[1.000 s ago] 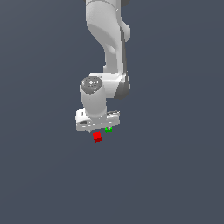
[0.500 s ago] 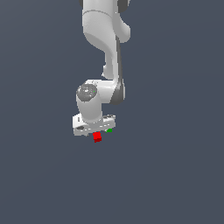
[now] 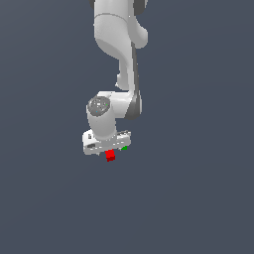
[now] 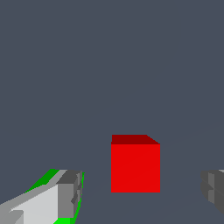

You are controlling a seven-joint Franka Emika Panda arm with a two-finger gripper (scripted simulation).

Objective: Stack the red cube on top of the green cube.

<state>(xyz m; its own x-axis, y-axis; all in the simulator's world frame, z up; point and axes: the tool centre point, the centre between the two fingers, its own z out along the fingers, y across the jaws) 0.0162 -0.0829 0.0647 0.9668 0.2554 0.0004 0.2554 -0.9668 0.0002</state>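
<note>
A plain dark grey-blue surface fills both views. In the wrist view one finger (image 4: 65, 197) hides most of the green cube (image 4: 43, 180); the red cube (image 4: 135, 167) sits between the gripper's (image 4: 139, 192) spread, empty jaws. Closing now, that finger may knock the green cube aside.

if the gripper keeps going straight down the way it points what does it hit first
Probably the red cube: the open gripper has it between the fingers. One finger partly covers the green cube and may touch it; depth is unclear.
</note>
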